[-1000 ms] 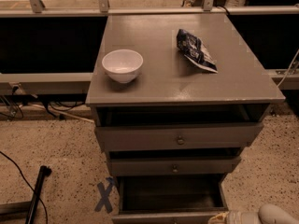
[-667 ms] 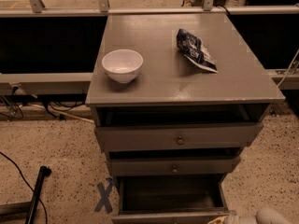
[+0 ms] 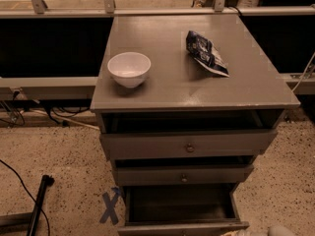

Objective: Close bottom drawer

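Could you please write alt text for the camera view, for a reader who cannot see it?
The bottom drawer of the grey-brown wooden cabinet stands pulled far out, dark interior exposed; the pale tool just shows at the frame's lower right edge beside it. A white round bowl and a dark crumpled snack bag sit on its top.

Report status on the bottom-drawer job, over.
Gripper at lower edge of view, by right corner of bottom drawer front. Drawer pulled well out, not yet closed. Nothing visible blocking it.
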Available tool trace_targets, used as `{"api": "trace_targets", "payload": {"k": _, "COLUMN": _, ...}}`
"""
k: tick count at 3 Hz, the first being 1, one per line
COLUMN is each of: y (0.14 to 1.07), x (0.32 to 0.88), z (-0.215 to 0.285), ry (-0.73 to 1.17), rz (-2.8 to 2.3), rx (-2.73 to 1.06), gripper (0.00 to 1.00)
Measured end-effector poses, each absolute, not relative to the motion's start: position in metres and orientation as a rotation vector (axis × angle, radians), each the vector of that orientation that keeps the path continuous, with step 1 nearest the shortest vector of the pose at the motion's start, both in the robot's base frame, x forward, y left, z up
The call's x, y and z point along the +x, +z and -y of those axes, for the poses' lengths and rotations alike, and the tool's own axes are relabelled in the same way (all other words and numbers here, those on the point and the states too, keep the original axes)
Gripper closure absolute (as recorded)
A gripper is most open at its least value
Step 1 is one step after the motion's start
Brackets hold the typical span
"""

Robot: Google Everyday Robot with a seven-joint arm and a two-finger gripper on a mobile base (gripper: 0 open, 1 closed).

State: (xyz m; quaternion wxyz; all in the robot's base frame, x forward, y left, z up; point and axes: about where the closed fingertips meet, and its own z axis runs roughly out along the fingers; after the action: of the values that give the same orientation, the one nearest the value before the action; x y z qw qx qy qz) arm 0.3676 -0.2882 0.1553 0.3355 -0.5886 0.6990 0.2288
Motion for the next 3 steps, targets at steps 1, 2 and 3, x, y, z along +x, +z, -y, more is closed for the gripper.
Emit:
{"api": "trace_targets", "payload": {"k": 1, "y": 0.145, "x": 0.376, "z": 0.275, "ry": 0.583, "rz": -1.789, "rx": -1.518, "gripper": 1.0}}
{"api": "trace_targets", "payload": {"k": 2, "y": 0.136, "x": 0.39, "z": 0.26, "ry": 0.573, "rz": -1.759, "rx": -1.487, "gripper": 1.0}}
{"api": "trace_targets", "payload": {"k": 3, "y": 0.127, "x": 0.406, "z": 0.251, "ry": 0.576, "rz": -1.737, "rx": -1.437, "gripper": 1.0}}
